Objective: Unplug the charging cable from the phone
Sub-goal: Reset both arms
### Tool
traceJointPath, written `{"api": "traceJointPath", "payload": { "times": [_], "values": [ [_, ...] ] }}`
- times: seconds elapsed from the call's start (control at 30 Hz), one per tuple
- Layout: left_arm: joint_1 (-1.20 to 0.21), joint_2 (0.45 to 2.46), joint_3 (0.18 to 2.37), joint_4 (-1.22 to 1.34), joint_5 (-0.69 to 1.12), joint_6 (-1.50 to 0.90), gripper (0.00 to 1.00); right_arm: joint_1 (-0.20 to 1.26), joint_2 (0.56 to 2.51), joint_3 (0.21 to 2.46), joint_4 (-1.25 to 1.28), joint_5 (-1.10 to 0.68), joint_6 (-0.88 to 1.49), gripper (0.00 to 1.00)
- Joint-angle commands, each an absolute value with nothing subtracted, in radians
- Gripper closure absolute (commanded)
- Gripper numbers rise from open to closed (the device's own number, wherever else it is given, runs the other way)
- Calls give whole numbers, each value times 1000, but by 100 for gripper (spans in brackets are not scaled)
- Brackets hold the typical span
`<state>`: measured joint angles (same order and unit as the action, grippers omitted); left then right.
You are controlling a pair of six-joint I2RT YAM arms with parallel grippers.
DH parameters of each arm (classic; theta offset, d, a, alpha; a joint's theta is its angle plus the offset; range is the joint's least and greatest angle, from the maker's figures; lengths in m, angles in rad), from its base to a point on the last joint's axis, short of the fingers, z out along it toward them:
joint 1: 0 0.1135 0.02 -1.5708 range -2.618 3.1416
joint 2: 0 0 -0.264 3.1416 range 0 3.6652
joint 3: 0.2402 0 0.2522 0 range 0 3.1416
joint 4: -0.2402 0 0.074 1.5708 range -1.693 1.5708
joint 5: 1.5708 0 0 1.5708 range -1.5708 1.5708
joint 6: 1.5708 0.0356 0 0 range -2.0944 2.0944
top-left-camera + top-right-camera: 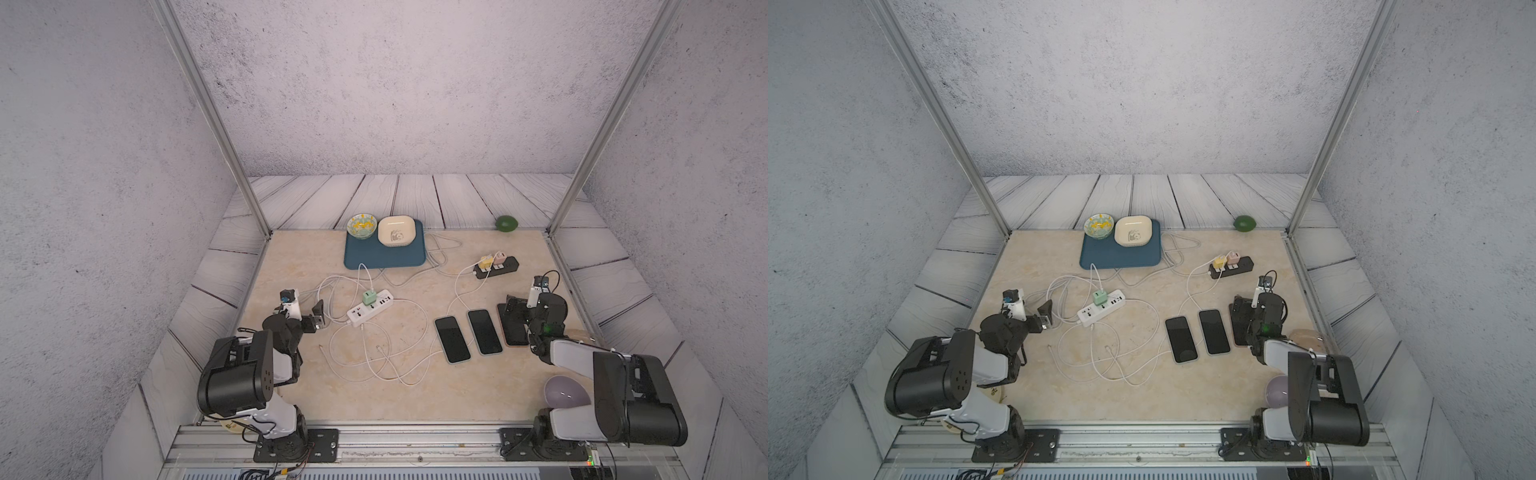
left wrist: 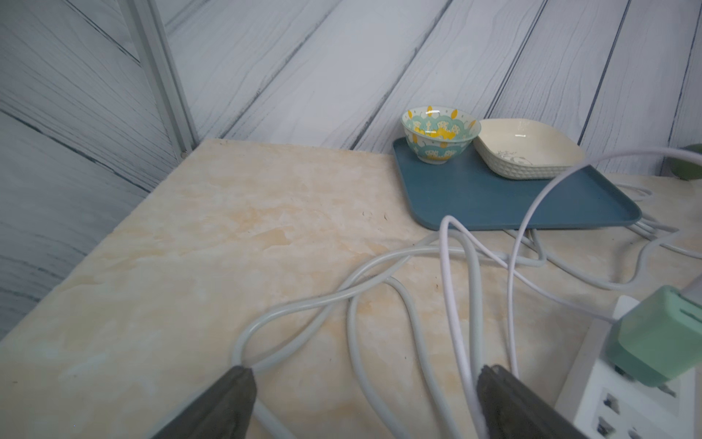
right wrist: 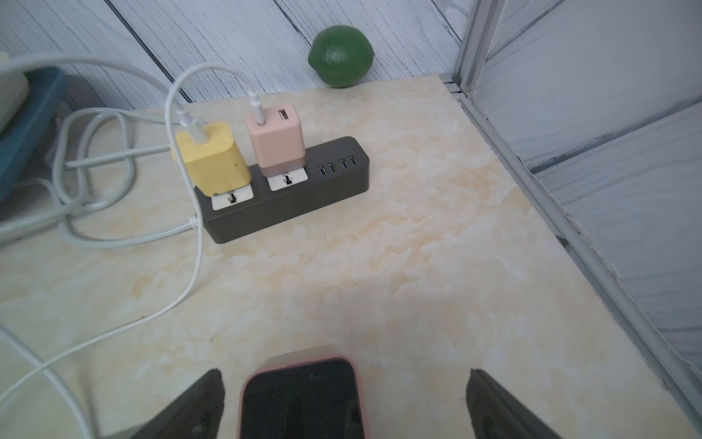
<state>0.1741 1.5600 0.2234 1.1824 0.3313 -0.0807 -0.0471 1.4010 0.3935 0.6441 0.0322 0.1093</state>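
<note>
Three phones lie side by side right of centre in both top views: a left phone (image 1: 452, 339), a middle phone (image 1: 485, 331) and a pink-cased phone (image 1: 515, 332). White charging cables (image 1: 386, 357) loop across the table towards them. Which phone has a plug in it I cannot tell. My right gripper (image 1: 514, 309) is open and hovers over the pink-cased phone (image 3: 300, 399), whose far end lies between the fingertips (image 3: 212, 384) in the right wrist view. My left gripper (image 1: 318, 315) is open above loose cables (image 2: 380, 342), next to the white power strip (image 1: 371, 307).
A green charger (image 1: 368, 297) sits in the white strip. A black power strip (image 3: 304, 190) carries a yellow charger (image 3: 211, 159) and a pink charger (image 3: 275, 142). At the back stand a blue tray (image 1: 384, 257) with two bowls and a lime (image 1: 507, 223). A purple bowl (image 1: 565, 392) lies by the right arm's base.
</note>
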Motion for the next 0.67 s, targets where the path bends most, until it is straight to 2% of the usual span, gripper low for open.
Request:
{"api": "traceJointPath", "payload": {
  "times": [0.0, 0.1, 0.23, 0.33, 0.63],
  "values": [
    [158, 1536, 333, 1009, 258, -79, 2, -43, 1477, 322, 944, -14, 81, 1],
    [106, 1521, 414, 842, 175, -46, 2, -41, 1574, 299, 1107, -16, 84, 1],
    [98, 1524, 423, 827, 163, -44, 2, -38, 1544, 312, 1030, -2, 81, 1],
    [97, 1523, 426, 820, 160, -44, 2, -40, 1575, 301, 1100, 1, 89, 1],
    [84, 1529, 447, 788, 139, -32, 2, -40, 1570, 348, 1018, -35, 76, 1]
  ]
}}
